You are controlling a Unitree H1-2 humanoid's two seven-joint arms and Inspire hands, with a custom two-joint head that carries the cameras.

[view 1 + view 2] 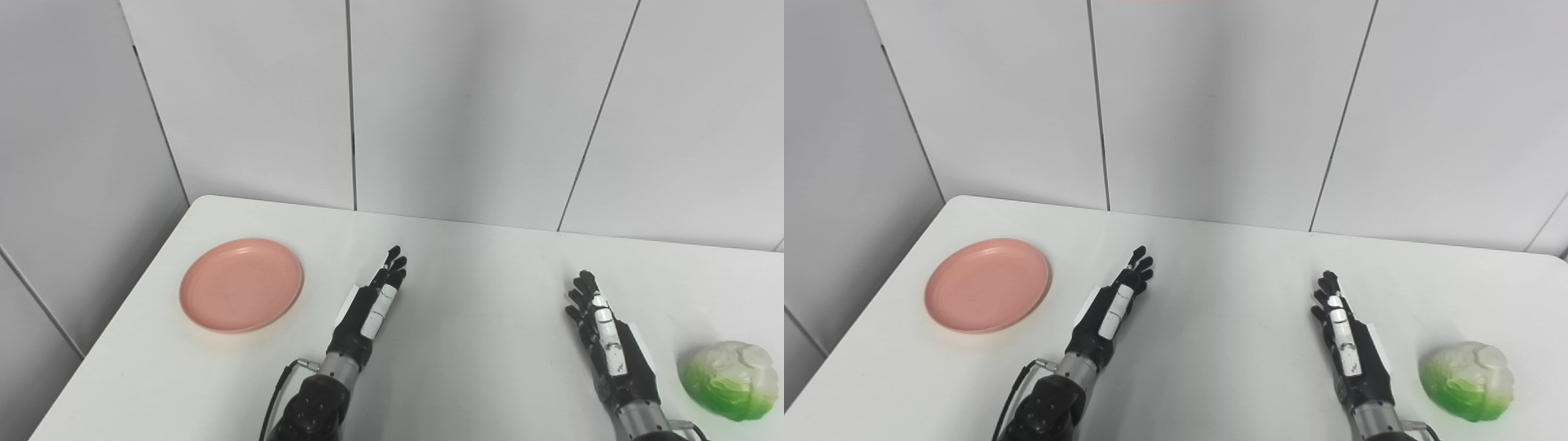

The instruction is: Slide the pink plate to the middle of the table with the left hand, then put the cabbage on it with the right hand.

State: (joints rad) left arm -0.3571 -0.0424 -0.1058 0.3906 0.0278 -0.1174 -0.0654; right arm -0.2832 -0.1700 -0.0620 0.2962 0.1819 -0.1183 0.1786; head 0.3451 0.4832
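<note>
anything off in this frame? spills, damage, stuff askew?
Nothing stands out. Pink plate sits flat and empty at the table's left, cabbage intact at the right, left hand and right hand open, holding nothing.

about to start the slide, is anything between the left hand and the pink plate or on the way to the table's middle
Nothing visible. The left hand sits right of the pink plate with bare table between them. The middle is bare too, apart from that hand itself. The cabbage lies far right, beyond the right hand.
</note>
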